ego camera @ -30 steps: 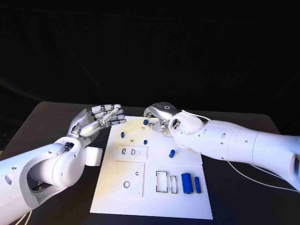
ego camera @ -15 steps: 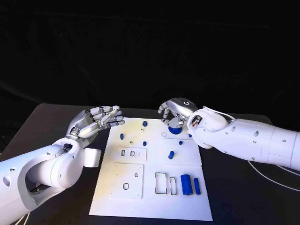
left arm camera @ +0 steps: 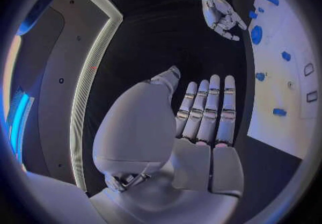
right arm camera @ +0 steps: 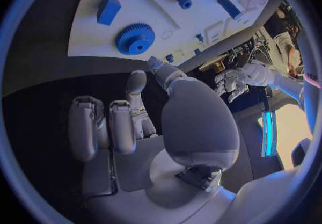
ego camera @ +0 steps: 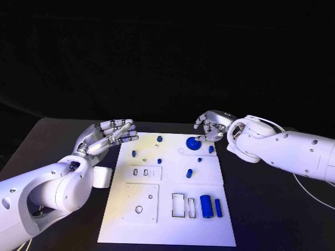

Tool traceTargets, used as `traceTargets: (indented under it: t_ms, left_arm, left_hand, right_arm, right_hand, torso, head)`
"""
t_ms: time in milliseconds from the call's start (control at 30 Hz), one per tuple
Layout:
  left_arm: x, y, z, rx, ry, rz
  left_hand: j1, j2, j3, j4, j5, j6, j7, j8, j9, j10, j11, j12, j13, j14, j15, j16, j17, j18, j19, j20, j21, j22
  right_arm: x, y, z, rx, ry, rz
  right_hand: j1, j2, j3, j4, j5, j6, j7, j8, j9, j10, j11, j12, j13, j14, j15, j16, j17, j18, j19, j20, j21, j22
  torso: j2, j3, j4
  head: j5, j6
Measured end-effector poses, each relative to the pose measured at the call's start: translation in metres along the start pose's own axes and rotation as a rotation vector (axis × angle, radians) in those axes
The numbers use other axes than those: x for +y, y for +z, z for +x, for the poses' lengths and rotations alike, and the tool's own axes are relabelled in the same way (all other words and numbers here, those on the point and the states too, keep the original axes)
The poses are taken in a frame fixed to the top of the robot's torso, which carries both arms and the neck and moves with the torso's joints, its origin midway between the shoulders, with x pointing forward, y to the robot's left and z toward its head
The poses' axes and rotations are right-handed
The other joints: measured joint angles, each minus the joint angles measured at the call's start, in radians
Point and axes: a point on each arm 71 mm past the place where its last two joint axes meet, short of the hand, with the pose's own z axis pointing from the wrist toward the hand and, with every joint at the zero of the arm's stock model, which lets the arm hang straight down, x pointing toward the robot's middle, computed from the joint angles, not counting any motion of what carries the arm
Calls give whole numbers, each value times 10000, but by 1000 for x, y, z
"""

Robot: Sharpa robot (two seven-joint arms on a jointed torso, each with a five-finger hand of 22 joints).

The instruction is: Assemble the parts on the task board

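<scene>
The right hand [ego camera: 212, 127], fingers loosely curled and holding nothing, hovers beside the blue gear [ego camera: 192, 141] seated on the task board [ego camera: 167, 230], while the left hand [ego camera: 107, 135] waits open at the board's edge.

Text on task board [ego camera: 170, 209]: I can read none.
Labels on parts, arms: none I can read.

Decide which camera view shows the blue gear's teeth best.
The right wrist view: the blue gear lies close, with its toothed rim and centre hole plain. The head view and left wrist view show a small blue disc.
</scene>
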Motion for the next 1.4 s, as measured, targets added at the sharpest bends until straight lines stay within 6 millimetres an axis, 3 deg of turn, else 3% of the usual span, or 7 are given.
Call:
traceTargets:
  t_ms: [333, 1400]
  left_arm:
    - [1, 1, 1, 23, -19, -22]
    - [2, 2, 1, 10, -14, -39]
  left_hand:
    - [0, 0, 28, -29, 0, 0, 0, 0, 1, 0, 0, 0, 0, 0, 0, 0, -1, 0, 0, 0, 0, 1]
    - [0, 0, 27, -29, 0, 0, 0, 0, -7, 0, 0, 0, 0, 0, 0, 0, 5, 0, 0, 0, 0, -9]
  right_arm:
    - [-7, -1, 9, 629, 244, 457]
    - [-4, 6, 28, 1036, 358, 584]
  right_hand:
    - [168, 97, -269, 269, 14, -255, 69, 271, 178, 546, 114, 2712, 2685, -26, 51, 275, 304, -1, 218, 73, 233, -1]
    - [286, 215, -156, 489, 189, -163, 58, 546, 290, 823, 89, 3645, 3612, -1, 76, 350, 300, 0, 232, 88, 273, -5]
  torso:
    - [0, -34, 19]
    - [-2, -22, 30]
  head:
    - [-76, -58]
    - [-59, -158]
